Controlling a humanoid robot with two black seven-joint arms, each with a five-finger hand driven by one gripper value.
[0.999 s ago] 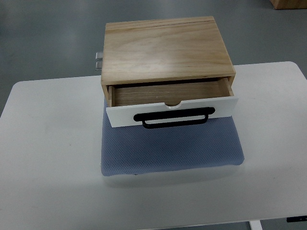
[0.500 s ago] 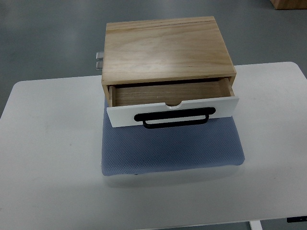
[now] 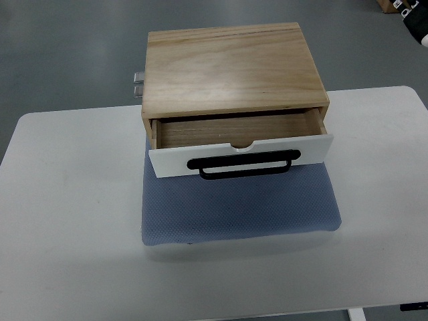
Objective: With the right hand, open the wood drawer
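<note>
Left arm: no part of it shows anywhere along the left edge.
Surface [image 3: 67,221]: a white top that carries the pad and the box; its left half is bare.
Metal bracket [image 3: 137,85]: a small grey fitting pokes out from the box's left side; what it belongs to cannot be told.
Pad [image 3: 237,210]: a blue-grey textured mat lying flat on the surface, with the box resting on its far part and the pulled-out drawer front over it.
Wood box [image 3: 231,67]: a pale wooden housing that stands square at the far middle of the surface.
Drawer [image 3: 234,130]: it is already part-way out of the box, so the wooden floor inside shows as a shallow strip, and nothing is seen lying in it.
Drawer front [image 3: 167,160]: a white panel with a small notch at the middle of its top edge.
Handle [image 3: 244,164]: a black bar across the white front, with nothing touching it.
Right hand: it is not seen at the drawer; a small white and dark shape [image 3: 416,17] at the top right corner is too cropped to identify, so the hand's fingers cannot be judged.
Progress: the drawer is part-way open with no hand on it; whether a further pull is wanted cannot be told.
</note>
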